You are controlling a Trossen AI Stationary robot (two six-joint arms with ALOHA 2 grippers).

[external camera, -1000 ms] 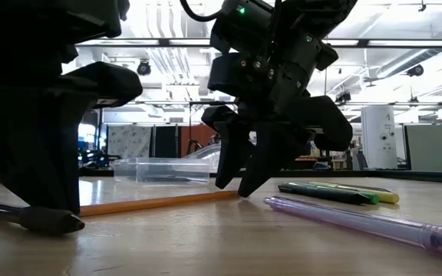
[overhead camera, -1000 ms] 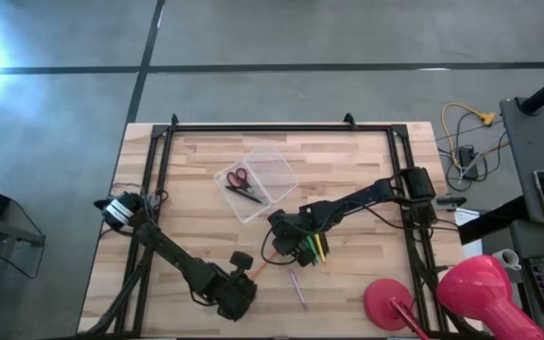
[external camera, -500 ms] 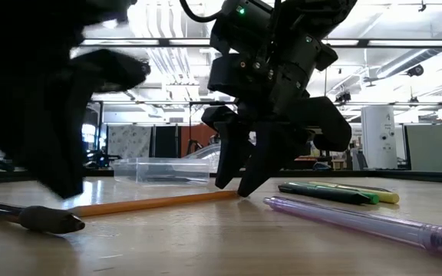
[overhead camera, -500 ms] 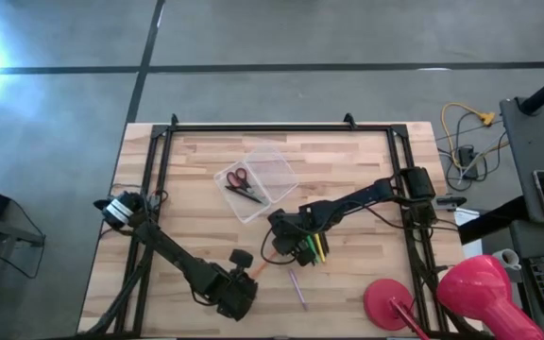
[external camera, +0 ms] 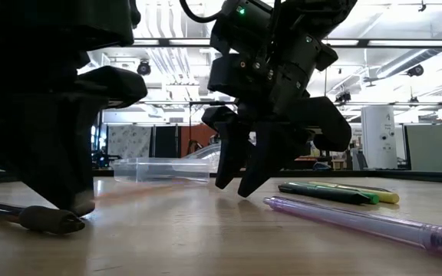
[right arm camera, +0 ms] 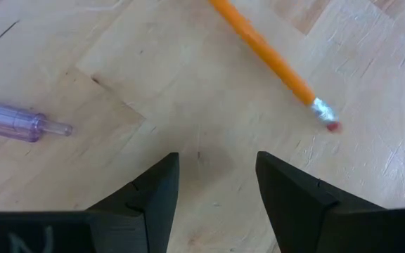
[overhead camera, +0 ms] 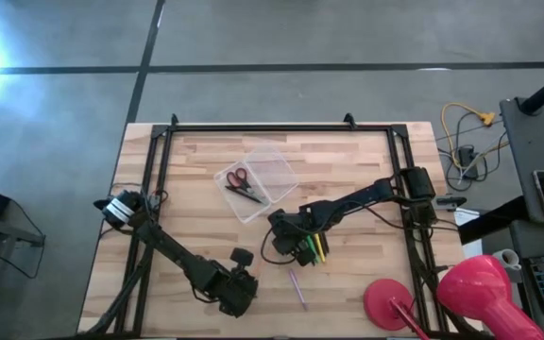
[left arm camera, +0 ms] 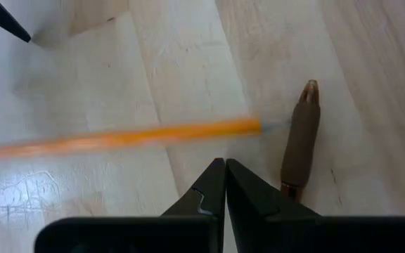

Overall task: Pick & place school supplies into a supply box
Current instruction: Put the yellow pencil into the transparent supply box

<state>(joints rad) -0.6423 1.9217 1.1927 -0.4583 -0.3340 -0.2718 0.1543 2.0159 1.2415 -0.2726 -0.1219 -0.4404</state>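
Note:
My left gripper (overhead camera: 246, 280) (left arm camera: 224, 163) is shut and points down at the table near the near edge (external camera: 71, 203). An orange pencil (left arm camera: 118, 138) lies blurred just past its tips, with the eraser end (right arm camera: 327, 118) near my right gripper. A dark pen (left arm camera: 301, 137) (external camera: 29, 217) lies beside it. My right gripper (overhead camera: 300, 247) (right arm camera: 213, 172) is open just above the wood, touching nothing. The green pen (external camera: 328, 193) and yellow pen (external camera: 382, 197) lie beside it, and the purple pen (overhead camera: 297, 286) (external camera: 359, 218) lies nearer. The clear supply box (overhead camera: 263, 179) (external camera: 163, 169) holds the red scissors (overhead camera: 237, 178) and a black pen (overhead camera: 246, 195). My left gripper comes from above with shut fingers, the tips standing close beside the orange pencil's shaft (left arm camera: 220, 130). I cannot tell whether they touch it. The pencil lies across in front of the fingers, on the table.
A red round-based object (overhead camera: 390, 302) and a pink object (overhead camera: 480, 288) sit at the table's near right corner. A black frame rail (overhead camera: 272, 127) runs along the far edge. Bare wood lies left of the box.
My left gripper rose a little off the table, then came down again slightly toward the right, still shut. The orange pencil, sharp and still a second ago, is now blurred and its end no longer lies at my right gripper's fingertips in the low view.

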